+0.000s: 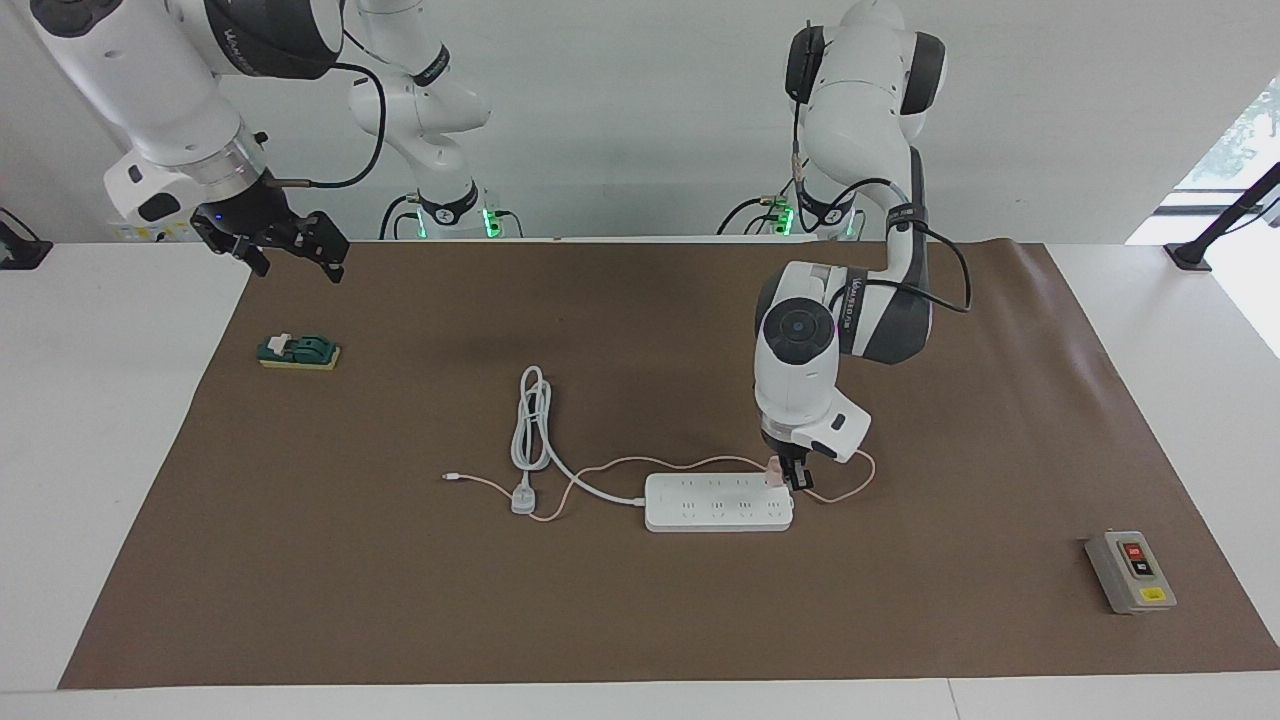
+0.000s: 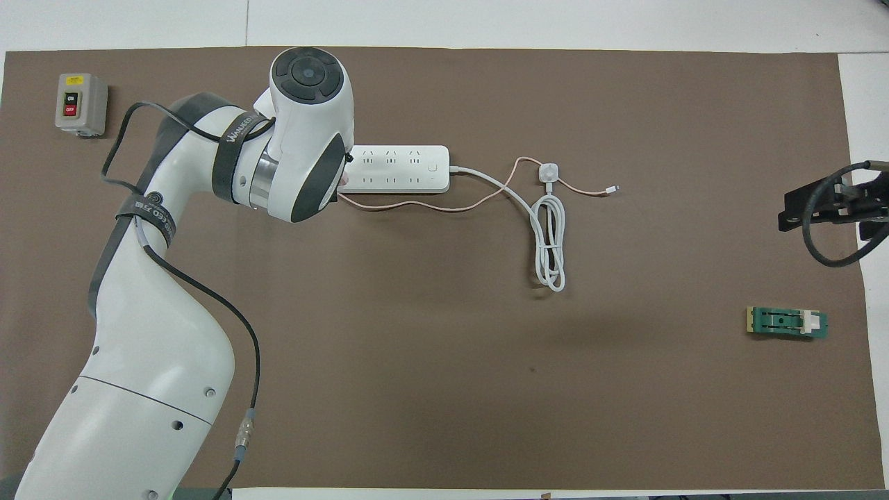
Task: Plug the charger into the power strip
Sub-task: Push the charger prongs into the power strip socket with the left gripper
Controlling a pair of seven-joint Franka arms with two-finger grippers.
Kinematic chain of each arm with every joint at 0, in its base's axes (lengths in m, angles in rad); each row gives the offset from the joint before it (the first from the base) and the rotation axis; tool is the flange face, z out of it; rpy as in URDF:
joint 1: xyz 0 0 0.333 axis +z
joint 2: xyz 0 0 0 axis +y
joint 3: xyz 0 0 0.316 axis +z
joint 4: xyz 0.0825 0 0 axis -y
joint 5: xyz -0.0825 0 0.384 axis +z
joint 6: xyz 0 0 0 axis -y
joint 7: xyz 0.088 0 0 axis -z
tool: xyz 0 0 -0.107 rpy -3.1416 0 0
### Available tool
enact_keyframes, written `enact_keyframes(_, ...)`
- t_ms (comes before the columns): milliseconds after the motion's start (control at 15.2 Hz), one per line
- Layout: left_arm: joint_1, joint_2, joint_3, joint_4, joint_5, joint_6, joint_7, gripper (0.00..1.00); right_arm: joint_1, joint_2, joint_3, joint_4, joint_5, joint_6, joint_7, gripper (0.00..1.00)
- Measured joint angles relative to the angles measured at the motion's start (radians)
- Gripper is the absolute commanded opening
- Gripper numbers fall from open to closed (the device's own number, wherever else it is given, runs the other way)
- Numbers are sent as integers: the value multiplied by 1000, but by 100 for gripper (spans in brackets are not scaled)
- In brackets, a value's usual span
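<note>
The white power strip [image 1: 715, 502] lies flat on the brown mat; it also shows in the overhead view [image 2: 399, 169]. My left gripper [image 1: 790, 476] points straight down over the strip's end toward the left arm's end of the table, shut on the pale-pink charger [image 1: 773, 467], which is at the strip's top face. I cannot tell whether its prongs are in a socket. The thin pink cable [image 1: 620, 464] trails along the mat to a small white connector [image 1: 450, 477]. In the overhead view the left arm [image 2: 305, 139] hides the charger. My right gripper [image 1: 290, 248] waits open, high over the right arm's end of the mat.
The strip's thick grey-white cord [image 1: 530, 420] lies coiled beside it, with its three-prong plug [image 1: 523, 497] on the mat. A grey switch box [image 1: 1130, 571] sits toward the left arm's end. A green block [image 1: 298, 351] lies toward the right arm's end.
</note>
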Motion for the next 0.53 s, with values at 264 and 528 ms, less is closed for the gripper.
enact_keyframes(264,-18,0,-10,8,-5,-1,0,0,0,0,0,0,0,0,0,100)
enact_keyframes(528,-24,1,-9,18,-5,-7,-1,0,0,0,0,0,0,0,0,100)
